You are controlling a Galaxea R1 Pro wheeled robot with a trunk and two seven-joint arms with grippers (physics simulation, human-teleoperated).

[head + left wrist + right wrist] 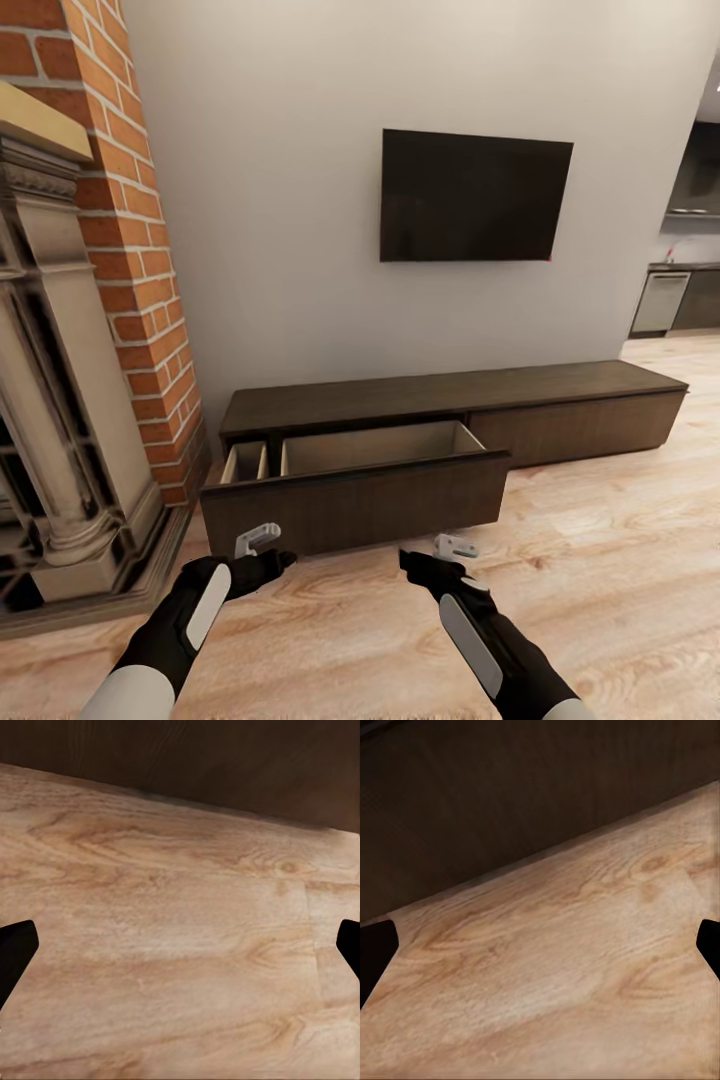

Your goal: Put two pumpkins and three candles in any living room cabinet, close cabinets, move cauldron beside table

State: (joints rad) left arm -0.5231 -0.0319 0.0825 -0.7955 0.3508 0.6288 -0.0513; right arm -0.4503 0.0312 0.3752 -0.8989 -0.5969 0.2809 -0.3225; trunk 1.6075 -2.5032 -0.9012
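Observation:
The cabinet (450, 395) is a long low dark brown unit against the white wall. Its left drawer (360, 500) stands pulled out, and its light wood inside (370, 447) has a divider near the left end. The drawer front hides the drawer floor. My left gripper (262, 548) hovers open over the wood floor just before the drawer front, its dark fingertips (15, 949) spread wide. My right gripper (440, 553) is open too, beside it to the right, with fingertips (375, 952) far apart and nothing between them. The pumpkins, candles, cauldron and table are out of view.
A red brick chimney (130, 230) with a pale stone fireplace surround (60, 430) juts out at the left, close to the drawer's end. A black TV (470, 195) hangs above the cabinet. Wood floor (600, 560) stretches right toward a kitchen (680, 290).

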